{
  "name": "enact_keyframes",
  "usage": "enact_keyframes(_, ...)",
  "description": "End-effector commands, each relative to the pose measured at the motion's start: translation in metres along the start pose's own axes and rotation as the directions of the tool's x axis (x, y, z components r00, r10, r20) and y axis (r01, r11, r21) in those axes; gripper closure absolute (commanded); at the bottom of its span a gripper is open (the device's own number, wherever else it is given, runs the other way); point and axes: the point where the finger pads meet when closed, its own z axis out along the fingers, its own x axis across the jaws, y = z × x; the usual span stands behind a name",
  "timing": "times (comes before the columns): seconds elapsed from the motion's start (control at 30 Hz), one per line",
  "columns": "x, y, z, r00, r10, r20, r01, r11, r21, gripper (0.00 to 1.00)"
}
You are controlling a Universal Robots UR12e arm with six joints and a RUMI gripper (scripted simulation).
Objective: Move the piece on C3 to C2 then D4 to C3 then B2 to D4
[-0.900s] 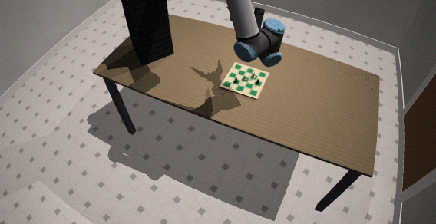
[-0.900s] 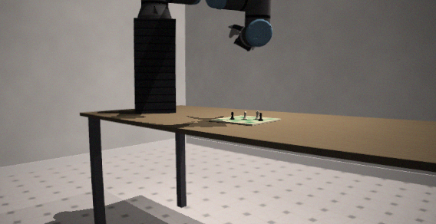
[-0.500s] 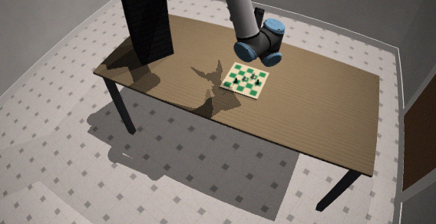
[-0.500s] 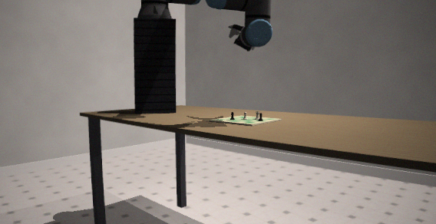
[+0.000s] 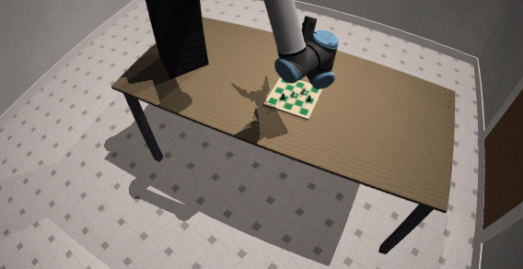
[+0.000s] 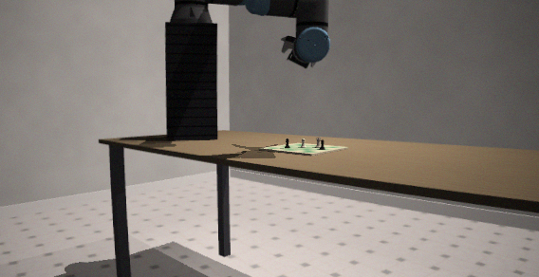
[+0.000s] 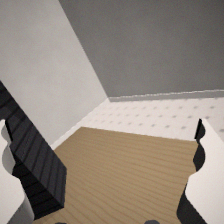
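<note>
A small chess board with green and cream squares lies flat on the brown tabletop. Four little pieces stand up straight on it. Two are black: one stands at the left end of the row in the side view, and one stands at the right end. Two are pale: one stands between them, and one stands just beside the right black piece. The letters and numbers on the board's edge are too small to read, so the squares cannot be named.
</note>
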Motion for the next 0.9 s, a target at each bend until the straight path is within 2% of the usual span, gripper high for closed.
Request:
enact_keyframes(0.0, 0.009, 0.040, -0.046, 0.992, -0.059, -0.110, 0.060, 0.998, 0.001, 0.00)
enact_keyframes(0.07, 0.013, 0.070, -0.079, 0.977, -0.101, -0.188, 0.101, 0.995, -0.006, 0.00)
enact_keyframes(0.1, 0.013, 0.070, -0.079, 0.977, -0.101, -0.188, 0.101, 0.995, -0.006, 0.00)
enact_keyframes(0.13, 0.014, 0.087, -0.097, 0.965, -0.122, -0.230, 0.123, 0.992, -0.012, 0.00)
enact_keyframes(0.2, 0.014, 0.087, -0.097, 0.965, -0.122, -0.230, 0.123, 0.992, -0.012, 0.00)
enact_keyframes(0.27, 0.014, 0.123, -0.134, 0.934, -0.167, -0.317, 0.166, 0.986, -0.031, 0.00)
enact_keyframes(0.3, 0.014, 0.123, -0.134, 0.934, -0.167, -0.317, 0.166, 0.986, -0.031, 0.00)
enact_keyframes(0.37, 0.011, 0.161, -0.171, 0.892, -0.211, -0.401, 0.205, 0.977, -0.057, 0.00)
enact_keyframes(0.4, 0.011, 0.161, -0.171, 0.892, -0.211, -0.401, 0.205, 0.977, -0.057, 0.00)
enact_keyframes(0.43, 0.009, 0.180, -0.189, 0.868, -0.231, -0.440, 0.222, 0.972, -0.073, 0.00)
enact_keyframes(0.47, 0.009, 0.180, -0.189, 0.868, -0.231, -0.440, 0.222, 0.972, -0.073, 0.00)
enact_keyframes(0.53, 0.003, 0.216, -0.221, 0.818, -0.268, -0.509, 0.250, 0.962, -0.106, 0.00)
enact_keyframes(0.57, 0.003, 0.216, -0.221, 0.818, -0.268, -0.509, 0.250, 0.962, -0.106, 0.00)
enact_keyframes(0.63, -0.005, 0.248, -0.248, 0.769, -0.300, -0.564, 0.270, 0.953, -0.138, 0.00)
enact_keyframes(0.67, -0.005, 0.248, -0.248, 0.769, -0.300, -0.564, 0.270, 0.953, -0.138, 0.00)
enact_keyframes(0.7, -0.008, 0.261, -0.259, 0.747, -0.313, -0.586, 0.277, 0.949, -0.153, 0.00)
enact_keyframes(0.77, -0.008, 0.261, -0.259, 0.747, -0.313, -0.586, 0.277, 0.949, -0.153, 0.00)
enact_keyframes(0.87, -0.017, 0.292, -0.283, 0.696, -0.340, -0.632, 0.289, 0.939, -0.188, 0.00)
